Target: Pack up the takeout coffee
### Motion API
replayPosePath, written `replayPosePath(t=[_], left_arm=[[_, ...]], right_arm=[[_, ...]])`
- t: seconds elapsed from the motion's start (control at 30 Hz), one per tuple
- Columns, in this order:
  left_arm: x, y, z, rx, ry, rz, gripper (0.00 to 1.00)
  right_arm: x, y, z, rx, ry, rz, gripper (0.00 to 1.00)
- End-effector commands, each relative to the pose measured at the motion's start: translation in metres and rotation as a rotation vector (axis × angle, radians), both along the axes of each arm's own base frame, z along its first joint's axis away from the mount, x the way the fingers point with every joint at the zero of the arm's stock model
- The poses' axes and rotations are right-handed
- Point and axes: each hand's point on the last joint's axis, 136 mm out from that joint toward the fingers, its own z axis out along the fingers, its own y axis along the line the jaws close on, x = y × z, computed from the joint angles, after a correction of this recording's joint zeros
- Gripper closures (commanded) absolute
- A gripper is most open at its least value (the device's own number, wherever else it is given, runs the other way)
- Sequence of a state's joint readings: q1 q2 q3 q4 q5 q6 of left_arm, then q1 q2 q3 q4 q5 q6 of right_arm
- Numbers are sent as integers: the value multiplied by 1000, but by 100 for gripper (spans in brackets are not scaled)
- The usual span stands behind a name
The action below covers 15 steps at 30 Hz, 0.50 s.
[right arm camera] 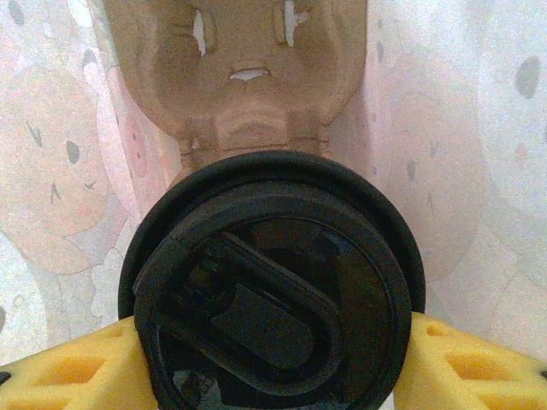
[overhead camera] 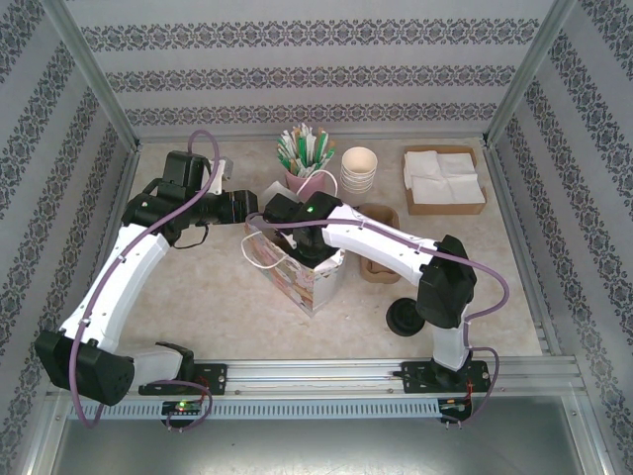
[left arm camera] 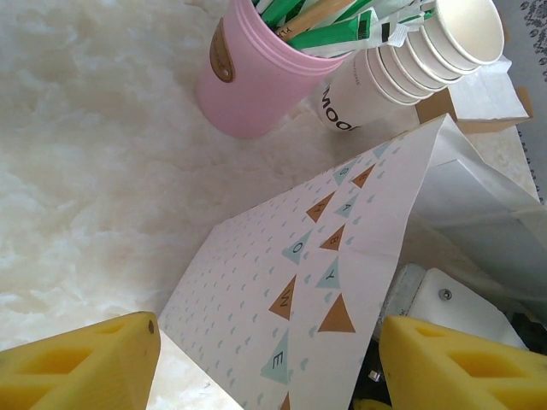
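Right hand point(right arm camera: 273, 363): pinching coffee point(right arm camera: 272, 282) | lower straight into carrier point(right arm camera: 248, 77), frame top | Left hand point(left arm camera: 269, 359): spread at bag point(left arm camera: 291, 282)

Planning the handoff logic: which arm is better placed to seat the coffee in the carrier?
Right. The right gripper holds the coffee inside the bag, facing the cardboard carrier. The left gripper is open, outside the bag.

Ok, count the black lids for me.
2. One caps the takeout coffee, held in the right gripper inside the paper bag. The other lid lies loose on the table beside the right arm. More may be hidden.
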<state>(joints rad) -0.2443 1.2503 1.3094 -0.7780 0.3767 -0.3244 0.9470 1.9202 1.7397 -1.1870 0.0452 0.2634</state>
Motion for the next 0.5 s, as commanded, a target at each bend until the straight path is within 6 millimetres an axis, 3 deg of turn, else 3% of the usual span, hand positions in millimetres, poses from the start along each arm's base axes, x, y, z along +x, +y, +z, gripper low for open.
replayPosePath(t=[0.0,0.47], left_arm=[[-1,-2,5,24,-12,-17,31],[3,-6,3,24,0,-13,33]], right_arm=[[-29,-17,-43,-126,145,22,46],[-37,-30,-80,-220,187,35,45]])
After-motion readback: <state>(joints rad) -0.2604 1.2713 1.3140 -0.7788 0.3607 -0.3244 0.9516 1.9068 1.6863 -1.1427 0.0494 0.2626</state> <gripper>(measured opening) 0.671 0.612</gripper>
